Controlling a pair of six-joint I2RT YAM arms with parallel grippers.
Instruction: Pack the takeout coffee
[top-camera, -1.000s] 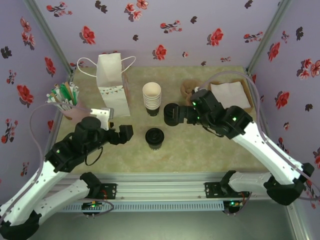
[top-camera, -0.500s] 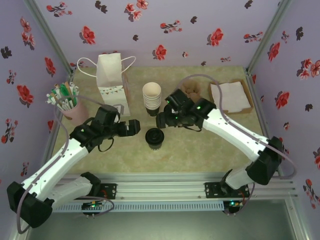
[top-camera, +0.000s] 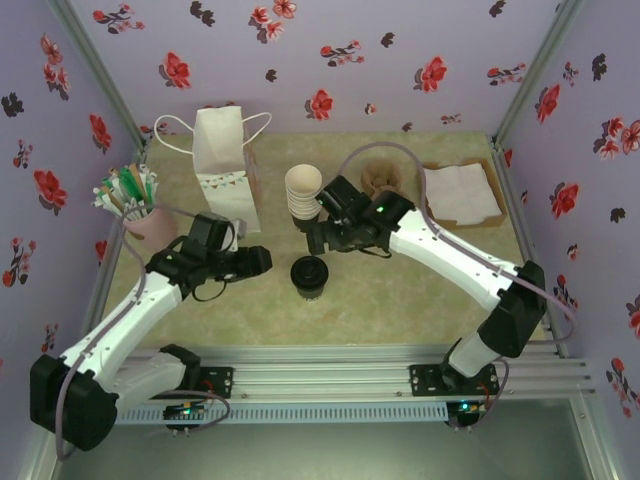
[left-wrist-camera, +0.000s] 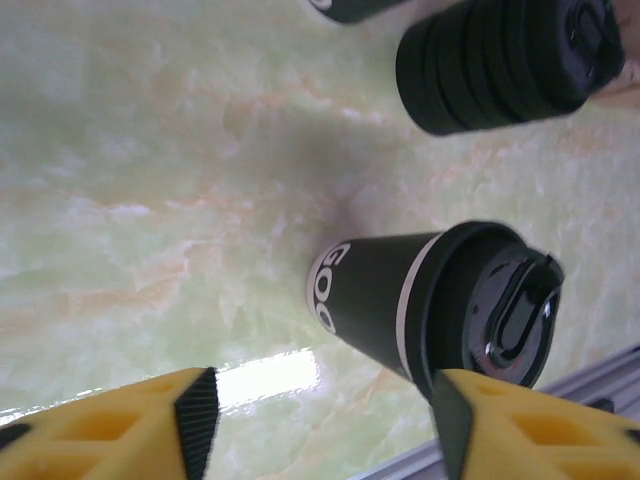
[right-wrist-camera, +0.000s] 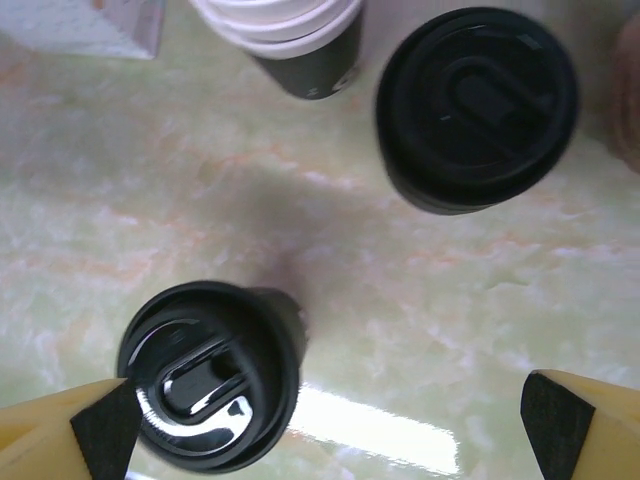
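Takeout coffee (top-camera: 309, 276) sitting between 2 hands
It's upright mid-way along the counter (top-camera: 430, 300), nearer the front edge; left hand (top-camera: 262, 262) beside it, right hand (top-camera: 318, 240) just behind, both spread, gripping nothing.

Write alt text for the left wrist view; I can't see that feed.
A small dark coffee cup with a black lid stands on the pale green marbled table, just beyond the left tool, whose yellow fingers are spread apart with nothing clamped between them. A stack of black lids sits farther off at the upper right.
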